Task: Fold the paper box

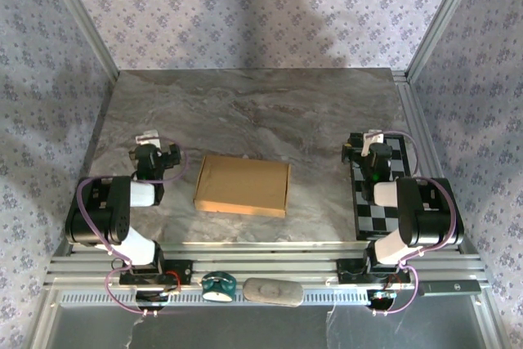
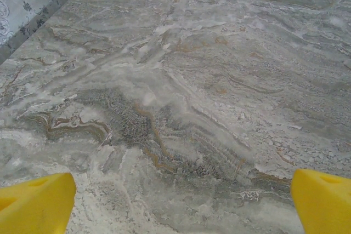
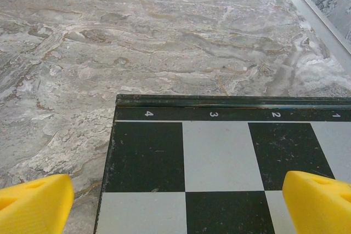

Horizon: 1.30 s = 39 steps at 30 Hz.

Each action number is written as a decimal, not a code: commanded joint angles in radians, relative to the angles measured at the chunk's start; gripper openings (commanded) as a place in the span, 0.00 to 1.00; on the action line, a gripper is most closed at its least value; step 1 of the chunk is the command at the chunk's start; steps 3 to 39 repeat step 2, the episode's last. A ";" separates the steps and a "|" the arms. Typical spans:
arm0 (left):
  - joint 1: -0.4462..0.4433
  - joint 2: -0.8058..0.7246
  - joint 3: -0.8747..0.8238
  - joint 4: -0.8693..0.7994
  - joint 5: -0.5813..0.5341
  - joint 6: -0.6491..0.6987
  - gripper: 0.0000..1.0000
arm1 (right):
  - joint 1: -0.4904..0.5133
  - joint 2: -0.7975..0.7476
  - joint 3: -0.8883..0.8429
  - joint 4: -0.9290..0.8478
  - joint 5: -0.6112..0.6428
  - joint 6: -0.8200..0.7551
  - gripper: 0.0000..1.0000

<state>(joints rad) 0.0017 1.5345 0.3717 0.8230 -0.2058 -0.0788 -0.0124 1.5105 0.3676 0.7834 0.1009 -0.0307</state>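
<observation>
The paper box [image 1: 242, 185] is a flat tan-brown cardboard rectangle lying on the marble table, between the two arms near the front edge. My left gripper [image 1: 157, 155] hangs to the left of the box, apart from it. In the left wrist view its yellow fingers [image 2: 36, 204] stand wide apart over bare marble, with nothing between them. My right gripper [image 1: 369, 151] sits to the right of the box, above the far end of the checkered board. In the right wrist view its yellow fingertips [image 3: 35, 205] are spread wide and empty.
A black-and-white checkered board [image 1: 394, 171] lies at the right side of the table; its numbered edge [image 3: 219, 114] shows under the right gripper. Patterned walls and metal frame posts [image 1: 80, 14] enclose the table. A grey oval object [image 1: 273, 291] and a teal item [image 1: 218, 285] rest on the front rail.
</observation>
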 commanded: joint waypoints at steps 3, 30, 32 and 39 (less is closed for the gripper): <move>0.001 -0.004 0.014 0.040 -0.002 0.005 1.00 | 0.012 0.006 0.009 0.047 0.049 0.006 1.00; 0.001 -0.004 0.014 0.040 -0.002 0.005 1.00 | 0.012 0.006 0.009 0.047 0.049 0.006 1.00; 0.001 -0.004 0.014 0.040 -0.002 0.005 1.00 | 0.012 0.006 0.009 0.047 0.049 0.006 1.00; 0.001 -0.004 0.014 0.040 -0.002 0.005 1.00 | 0.012 0.006 0.009 0.047 0.049 0.006 1.00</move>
